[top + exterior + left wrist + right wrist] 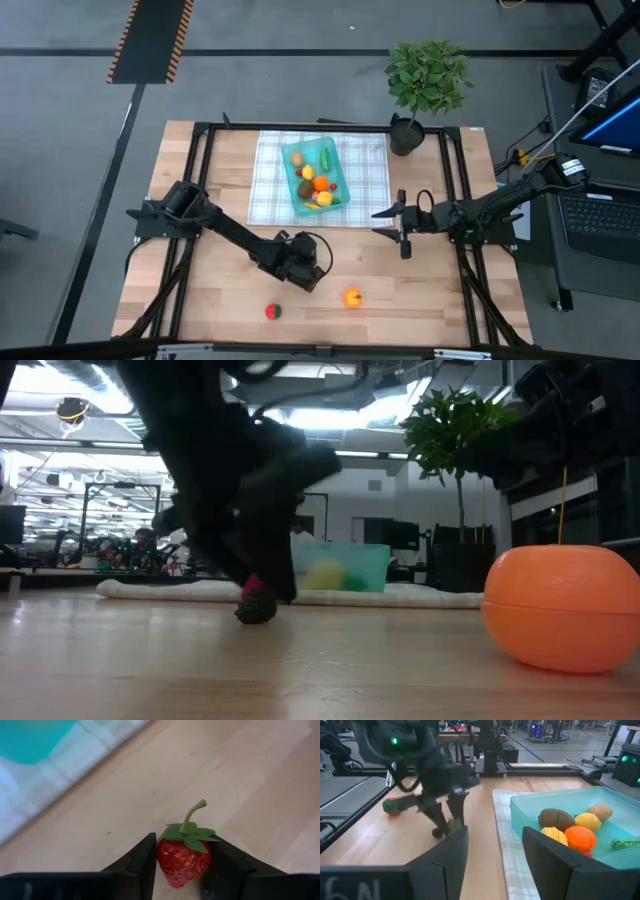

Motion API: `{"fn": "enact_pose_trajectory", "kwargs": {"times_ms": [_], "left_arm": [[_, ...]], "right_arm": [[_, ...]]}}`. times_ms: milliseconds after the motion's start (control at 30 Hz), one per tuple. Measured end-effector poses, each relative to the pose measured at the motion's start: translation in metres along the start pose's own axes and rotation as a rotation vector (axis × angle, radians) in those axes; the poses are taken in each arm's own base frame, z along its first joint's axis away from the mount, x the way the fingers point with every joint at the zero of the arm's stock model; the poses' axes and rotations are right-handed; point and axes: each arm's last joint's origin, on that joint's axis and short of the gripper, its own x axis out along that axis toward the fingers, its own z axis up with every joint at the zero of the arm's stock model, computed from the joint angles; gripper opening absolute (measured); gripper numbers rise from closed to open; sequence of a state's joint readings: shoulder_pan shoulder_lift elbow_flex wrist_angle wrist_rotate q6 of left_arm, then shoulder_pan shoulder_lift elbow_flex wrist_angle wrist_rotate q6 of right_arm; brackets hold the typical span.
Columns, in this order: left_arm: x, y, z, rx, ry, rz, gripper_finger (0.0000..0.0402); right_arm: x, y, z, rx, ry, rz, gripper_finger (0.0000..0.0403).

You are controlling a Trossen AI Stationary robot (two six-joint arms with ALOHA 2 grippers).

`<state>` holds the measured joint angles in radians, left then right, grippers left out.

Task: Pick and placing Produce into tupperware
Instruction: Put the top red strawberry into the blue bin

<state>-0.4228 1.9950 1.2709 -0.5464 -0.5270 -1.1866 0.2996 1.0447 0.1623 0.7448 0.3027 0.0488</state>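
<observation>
My left gripper is clamped on a strawberry. One finger presses each side of the red body, and the green leaves and curled stem stand up between them. From the low view the berry sits right at the wooden table; I cannot tell whether it touches the wood. This gripper is over the near middle of the table, just on the near side of the white-green checked cloth.

My right gripper hangs with its jaws apart and nothing between them, just off the cloth's right edge, pointing left.

The teal tupperware lies on the cloth, a little skewed, at the far middle of the table. Inside it I see a brown kiwi, a lemon, an orange, a potato and a green cucumber.

Two pieces lie loose on bare wood near the table's near edge: a red fruit to the left and a second orange to its right, well apart. A potted plant stands at the far right.
</observation>
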Motion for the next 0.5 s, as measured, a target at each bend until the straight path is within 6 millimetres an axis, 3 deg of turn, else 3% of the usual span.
{"fn": "enact_pose_trajectory", "kwargs": {"times_ms": [200, 500], "left_arm": [[-0.027, 0.003, 0.010, 0.088, -0.021, -0.029, 0.0133], [-0.100, 0.015, 0.006, 0.237, -0.162, -0.048, 0.0136]], "right_arm": [[0.000, 0.000, -0.001, -0.002, 0.014, -0.001, 0.0189], [0.000, 0.000, -0.002, -0.004, 0.022, -0.001, 0.0189]]}}
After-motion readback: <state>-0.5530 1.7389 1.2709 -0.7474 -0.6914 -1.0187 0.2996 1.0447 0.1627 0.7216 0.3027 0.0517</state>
